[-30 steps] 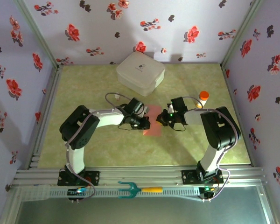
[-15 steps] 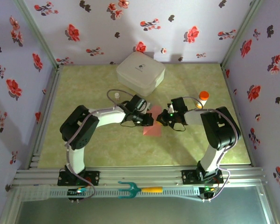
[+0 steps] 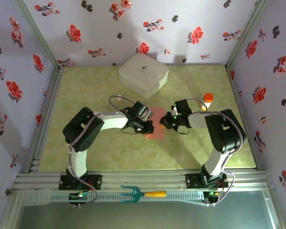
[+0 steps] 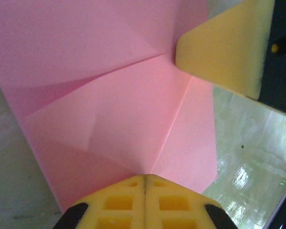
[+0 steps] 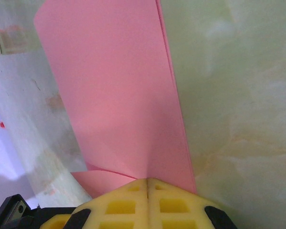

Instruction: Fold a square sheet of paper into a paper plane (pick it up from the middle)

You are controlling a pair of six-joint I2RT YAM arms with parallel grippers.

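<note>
Left gripper, jaws closed, has dropped back onto the creased paper, tips at its fold; the paper lies between both grippers; right gripper, jaws closed, presses down the paper's right side, so creasing continues

Left jaws closed; right jaws closed

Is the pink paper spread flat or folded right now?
Folded in part: the paper shows creases and overlapping layers, not yet a dart.
</note>
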